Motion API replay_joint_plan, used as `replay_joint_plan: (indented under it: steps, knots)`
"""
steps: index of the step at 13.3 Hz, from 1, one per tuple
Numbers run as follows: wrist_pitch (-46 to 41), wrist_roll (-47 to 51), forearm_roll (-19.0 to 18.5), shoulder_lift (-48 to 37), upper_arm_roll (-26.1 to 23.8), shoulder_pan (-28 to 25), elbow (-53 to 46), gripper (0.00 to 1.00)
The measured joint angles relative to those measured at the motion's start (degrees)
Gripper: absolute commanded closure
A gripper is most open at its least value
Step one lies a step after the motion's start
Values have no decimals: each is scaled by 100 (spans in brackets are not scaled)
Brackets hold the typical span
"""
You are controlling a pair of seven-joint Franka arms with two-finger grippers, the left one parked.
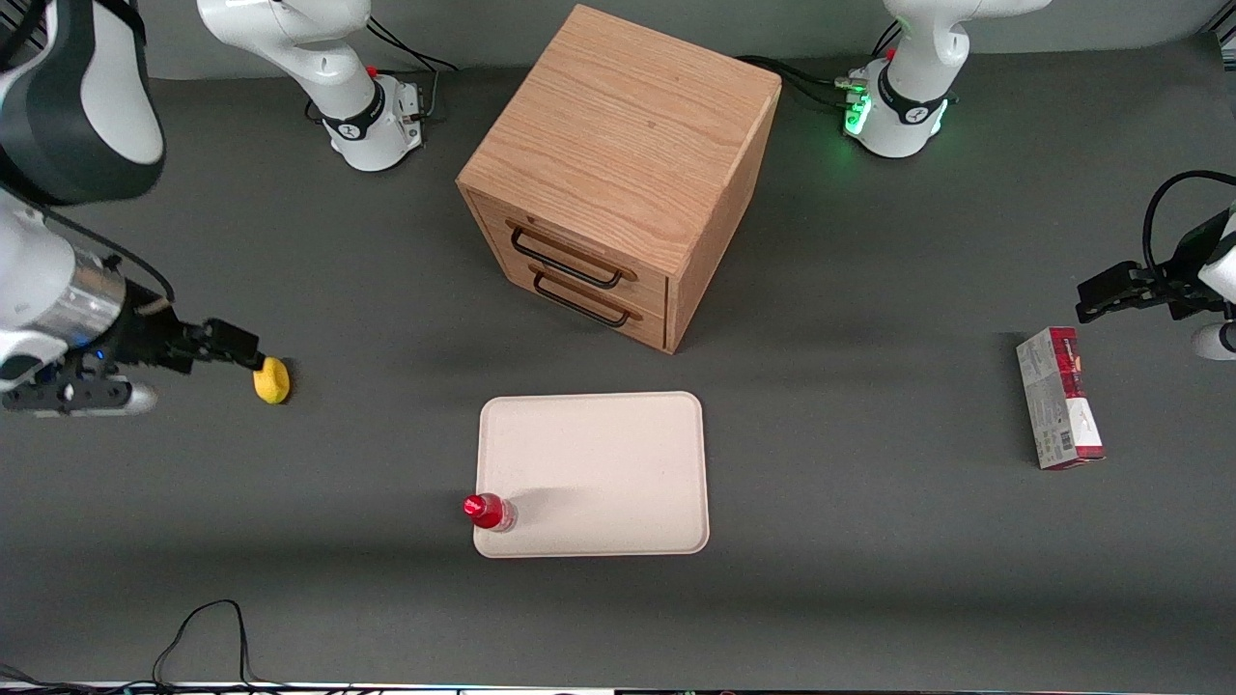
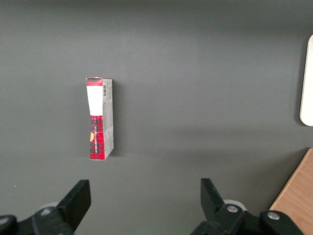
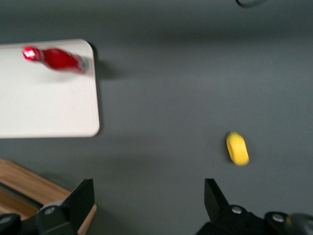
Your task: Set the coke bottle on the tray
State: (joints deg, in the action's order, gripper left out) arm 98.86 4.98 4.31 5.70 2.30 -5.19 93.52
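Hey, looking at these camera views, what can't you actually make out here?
- Coke bottle: seen from above in the front view, its label is too small; blurred in the right wrist view.
- Gripper: open, near the yellow lump; its base is cut by the frame edge.
- Tray: mostly cut off in the left wrist view.

White arm, black gripper (image 1: 253, 358), black cables

No legible text on any object. Red-white carton (image 2: 100, 119) on counter carries barcode and print, too small to read. Coke bottle (image 1: 489, 512) logo not readable.
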Motion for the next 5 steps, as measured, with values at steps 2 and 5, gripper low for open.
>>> replay_joint_plan:
  steps: [2,5]
  knots:
    - [-132,-12,-102,-483,48,-2,432,0]
    - [-362,-12,-235,-775,48,-15,497,0]
